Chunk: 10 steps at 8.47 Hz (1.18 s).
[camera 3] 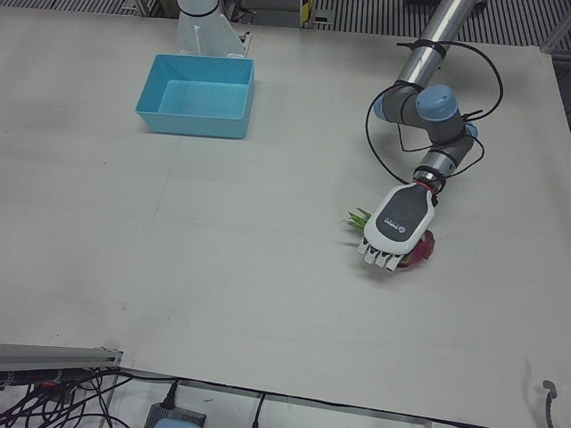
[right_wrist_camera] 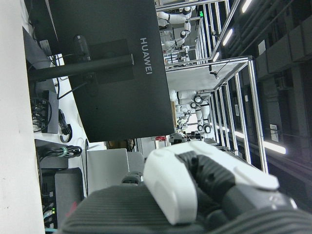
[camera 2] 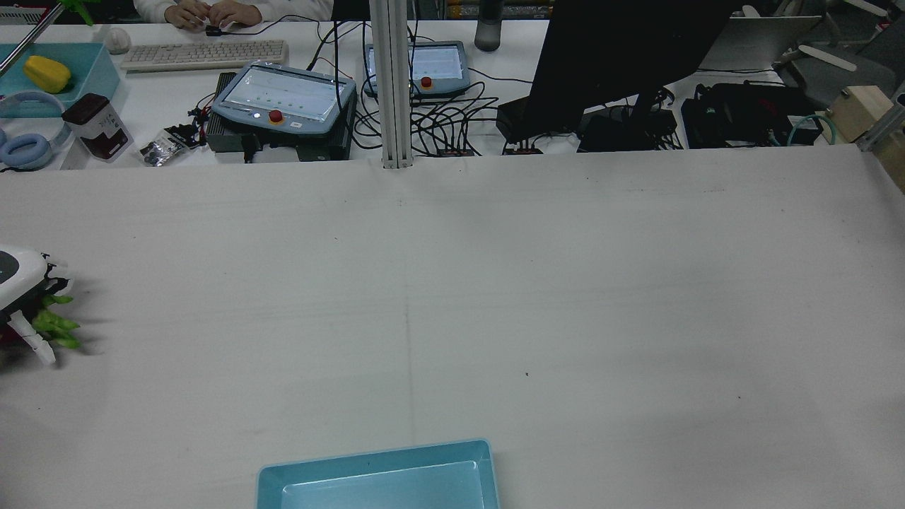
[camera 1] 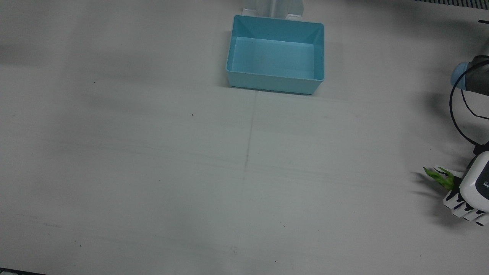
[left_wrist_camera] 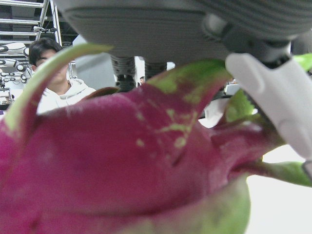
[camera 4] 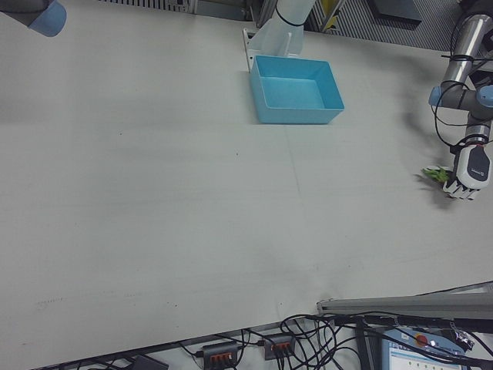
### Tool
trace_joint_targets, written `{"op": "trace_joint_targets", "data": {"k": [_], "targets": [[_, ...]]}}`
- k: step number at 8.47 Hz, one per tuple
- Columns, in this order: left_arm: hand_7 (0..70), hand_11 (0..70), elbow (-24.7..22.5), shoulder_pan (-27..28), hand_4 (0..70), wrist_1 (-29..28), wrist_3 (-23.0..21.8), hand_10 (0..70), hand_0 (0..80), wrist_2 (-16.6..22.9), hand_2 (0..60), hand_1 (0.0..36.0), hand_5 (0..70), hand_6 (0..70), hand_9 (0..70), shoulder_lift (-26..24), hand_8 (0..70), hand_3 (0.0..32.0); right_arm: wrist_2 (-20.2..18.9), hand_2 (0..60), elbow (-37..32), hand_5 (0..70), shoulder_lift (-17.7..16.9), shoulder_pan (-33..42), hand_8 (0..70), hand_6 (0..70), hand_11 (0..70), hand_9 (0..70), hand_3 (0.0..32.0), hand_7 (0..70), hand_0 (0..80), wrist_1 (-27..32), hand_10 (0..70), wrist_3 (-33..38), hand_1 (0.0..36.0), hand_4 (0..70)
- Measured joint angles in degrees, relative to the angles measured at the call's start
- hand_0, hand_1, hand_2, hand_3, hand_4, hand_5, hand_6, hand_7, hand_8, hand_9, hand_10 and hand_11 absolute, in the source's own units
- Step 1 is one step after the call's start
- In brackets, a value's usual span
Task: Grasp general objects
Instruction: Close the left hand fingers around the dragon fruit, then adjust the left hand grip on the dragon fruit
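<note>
My left arm (camera 3: 434, 107) reaches down to the white table (camera 3: 223, 267), wrist bent, ending in my white left hand (camera 3: 394, 227). The palm faces down, and the fingers (camera 3: 379, 259) curl over a magenta, green-leaved dragon fruit (camera 3: 419, 250). My right hand (right_wrist_camera: 195, 190) is raised clear of the table, fingers open.

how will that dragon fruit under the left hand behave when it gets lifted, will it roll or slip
The dragon fruit looks rounded, so it would probably roll if nudged. Its green leafy tips stick out past the left hand and seem likely to bend rather than carry weight. The magenta skin looks smooth, so it may slip unless the fingers wrap well around it.
</note>
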Motion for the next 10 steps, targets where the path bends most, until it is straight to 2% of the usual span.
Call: {"op": "trace_joint_targets", "data": {"k": [2, 5, 6, 7, 8, 9, 10], "targets": [[70.0, 70.0, -2.9, -0.2, 63.4, -1.4, 0.0, 70.0, 38.5, -1.4, 60.0, 24.8, 70.0, 70.0, 70.0, 2.7, 70.0, 0.0, 0.0, 0.0, 0.0, 0.0, 0.0, 0.0, 0.0, 0.0, 0.0, 0.0, 0.0, 0.0, 0.0, 0.0, 0.0, 0.0, 0.0, 0.0], [70.0, 70.0, -10.2, -0.5, 67.7, -1.8, 0.0, 70.0, 40.1, -1.9, 60.0, 24.7, 70.0, 70.0, 70.0, 7.2, 70.0, 0.0, 0.0, 0.0, 0.0, 0.0, 0.0, 0.0, 0.0, 0.0, 0.0, 0.0, 0.0, 0.0, 0.0, 0.0, 0.0, 0.0, 0.0, 0.0], [70.0, 70.0, -11.1, -0.5, 66.1, -1.4, 0.0, 70.0, 35.9, -1.9, 60.0, 24.2, 70.0, 70.0, 70.0, 7.9, 70.0, 0.0, 0.0, 0.0, 0.0, 0.0, 0.0, 0.0, 0.0, 0.0, 0.0, 0.0, 0.0, 0.0, 0.0, 0.0, 0.0, 0.0, 0.0, 0.0], [62.5, 70.0, -11.0, -0.6, 42.9, -1.0, -0.3, 70.0, 27.3, -1.9, 60.0, 11.3, 70.0, 49.8, 61.0, 8.2, 56.8, 0.0, 0.0, 0.0, 0.0, 0.0, 0.0, 0.0, 0.0, 0.0, 0.0, 0.0, 0.0, 0.0, 0.0, 0.0, 0.0, 0.0, 0.0, 0.0], [14.9, 33.2, -10.9, -1.1, 25.5, -0.8, -1.0, 22.8, 44.5, -1.8, 19.3, 10.0, 0.0, 9.6, 10.7, 8.3, 13.9, 0.0, 0.0, 0.0, 0.0, 0.0, 0.0, 0.0, 0.0, 0.0, 0.0, 0.0, 0.0, 0.0, 0.0, 0.0, 0.0, 0.0, 0.0, 0.0], [0.0, 5.3, -10.8, -2.3, 2.3, -0.5, -2.3, 3.1, 45.8, -1.7, 1.4, 9.1, 0.0, 0.0, 0.0, 8.4, 6.9, 0.0, 0.0, 0.0, 0.0, 0.0, 0.0, 0.0, 0.0, 0.0, 0.0, 0.0, 0.0, 0.0, 0.0, 0.0, 0.0, 0.0, 0.0, 0.0], [0.0, 1.6, -10.9, -3.5, 0.0, 0.2, -3.2, 0.5, 46.4, -1.7, 0.0, 9.5, 0.0, 0.0, 0.0, 8.2, 6.8, 5.6, 0.0, 0.0, 0.0, 0.0, 0.0, 0.0, 0.0, 0.0, 0.0, 0.0, 0.0, 0.0, 0.0, 0.0, 0.0, 0.0, 0.0, 0.0]]}}
